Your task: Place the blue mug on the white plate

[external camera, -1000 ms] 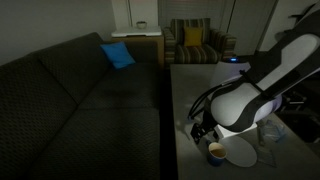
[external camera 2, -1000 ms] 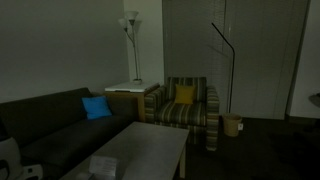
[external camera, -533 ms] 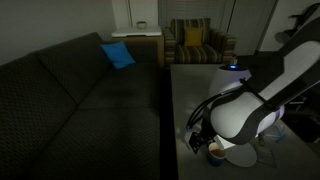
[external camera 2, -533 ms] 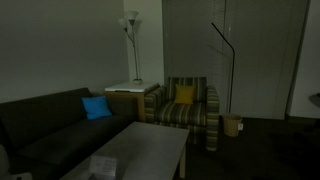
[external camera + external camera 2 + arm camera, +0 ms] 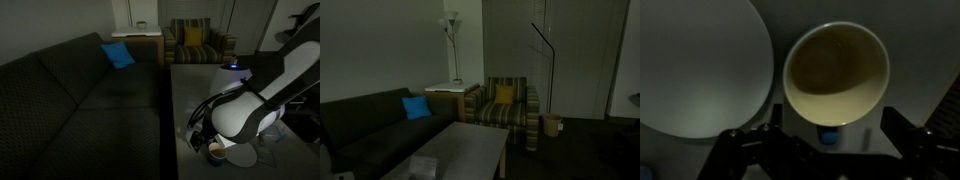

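Observation:
The blue mug (image 5: 835, 65) shows from above in the wrist view, with a cream inside and a blue handle pointing toward the wrist. It stands on the table just right of the white plate (image 5: 695, 70), beside it and not on it. My gripper (image 5: 836, 135) is open, one finger on each side of the mug's near edge. In an exterior view the mug (image 5: 215, 151) sits at the table's near end beside the plate (image 5: 242, 155), with the gripper (image 5: 203, 140) low over it.
The grey table (image 5: 190, 90) runs alongside a dark sofa (image 5: 80, 100) with a blue cushion (image 5: 117, 55). A striped armchair (image 5: 510, 105) and floor lamps stand beyond it. A white object (image 5: 423, 165) lies on the table. The room is dim.
Over the last second the arm edged in toward the mug, and it is still moving slowly. The mug and plate have not moved.

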`<state>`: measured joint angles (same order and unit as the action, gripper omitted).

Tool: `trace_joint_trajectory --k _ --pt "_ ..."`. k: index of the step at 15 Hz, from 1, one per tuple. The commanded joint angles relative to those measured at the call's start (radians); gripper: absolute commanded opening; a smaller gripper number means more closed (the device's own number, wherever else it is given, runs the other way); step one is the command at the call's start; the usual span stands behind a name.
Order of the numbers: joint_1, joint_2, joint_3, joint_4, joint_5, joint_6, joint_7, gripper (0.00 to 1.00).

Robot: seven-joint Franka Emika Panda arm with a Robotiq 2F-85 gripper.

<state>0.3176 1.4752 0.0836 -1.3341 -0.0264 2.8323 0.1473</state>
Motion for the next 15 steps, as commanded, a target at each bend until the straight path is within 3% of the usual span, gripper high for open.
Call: trace_joint_trajectory --k 1,9,12,15 --pt "0.012 0.000 -0.021 -0.001 0.010 0.010 0.004 1.00" --pt "0.026 -0.008 -0.036 -0.004 -0.003 0.018 0.020 0.98" --pt "0.030 -0.009 -0.037 -0.005 -0.003 0.020 0.020 0.76" --pt "0.035 -0.009 -0.037 -0.004 -0.003 0.019 0.020 0.65"
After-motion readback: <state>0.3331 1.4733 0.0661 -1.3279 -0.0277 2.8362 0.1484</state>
